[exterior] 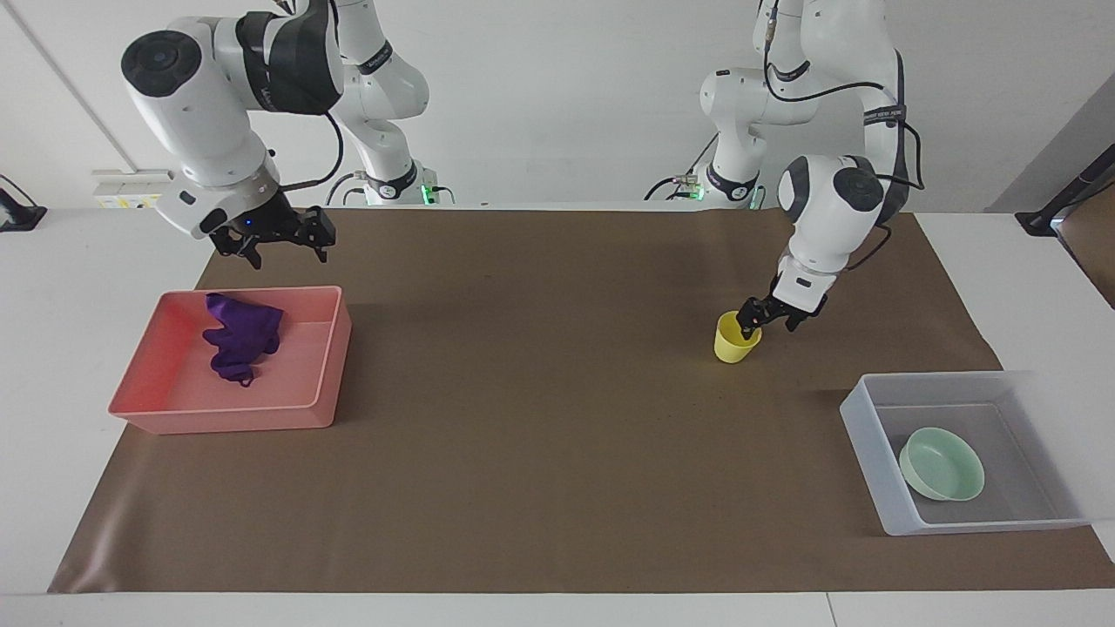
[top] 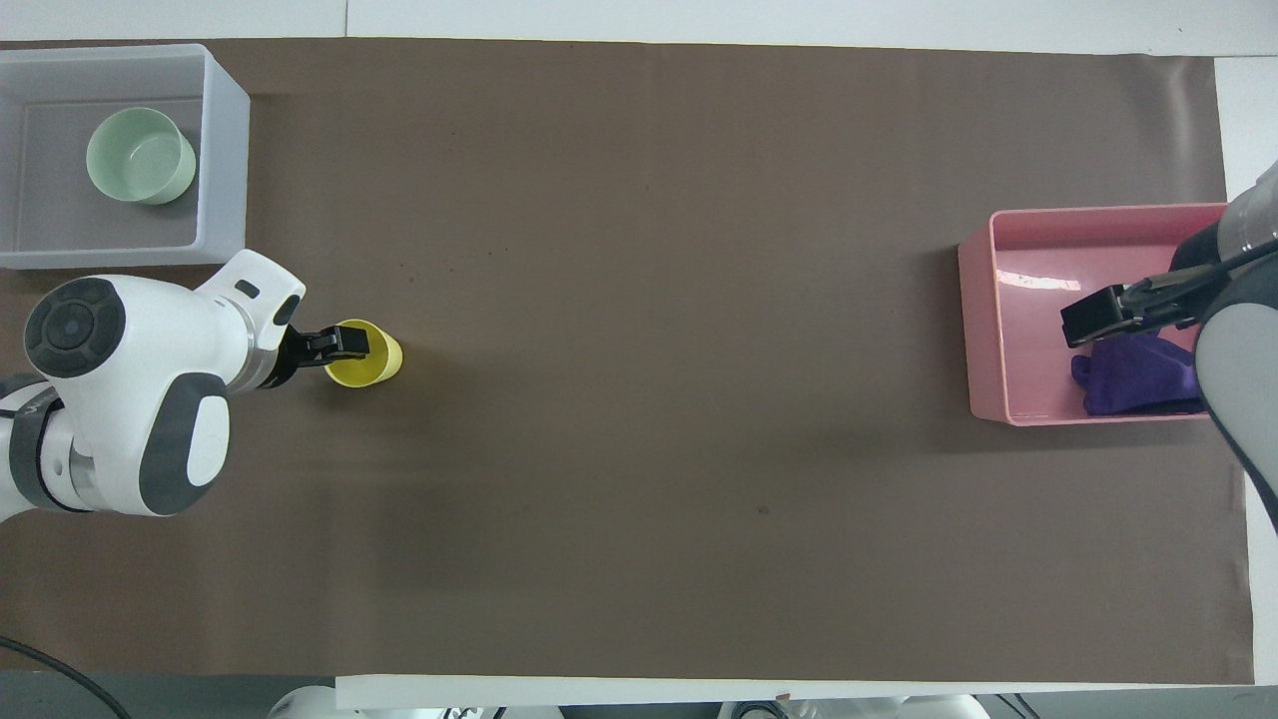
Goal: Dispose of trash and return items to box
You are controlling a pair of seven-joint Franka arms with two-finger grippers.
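The yellow cup [exterior: 734, 342] stands upright on the brown mat; it also shows in the overhead view [top: 371, 359]. My left gripper [exterior: 771, 324] is down at the cup's rim, open, with one finger over the cup's mouth; it shows in the overhead view [top: 344, 343] too. The mint-green bowl [exterior: 942, 464] lies in the translucent grey-white box [exterior: 871, 453] at the left arm's end. The purple cloth wad [exterior: 239, 340] lies in the pink tray [exterior: 226, 416]. My right gripper [exterior: 286, 251] is open and empty, raised high over the tray.
The brown mat [exterior: 540, 435] covers the table between the pink tray and the box. In the overhead view the right arm's wrist [top: 1238, 330] covers part of the tray [top: 983, 330] and the cloth [top: 1133, 384]. The box [top: 222, 150] stands farther from the robots than the cup.
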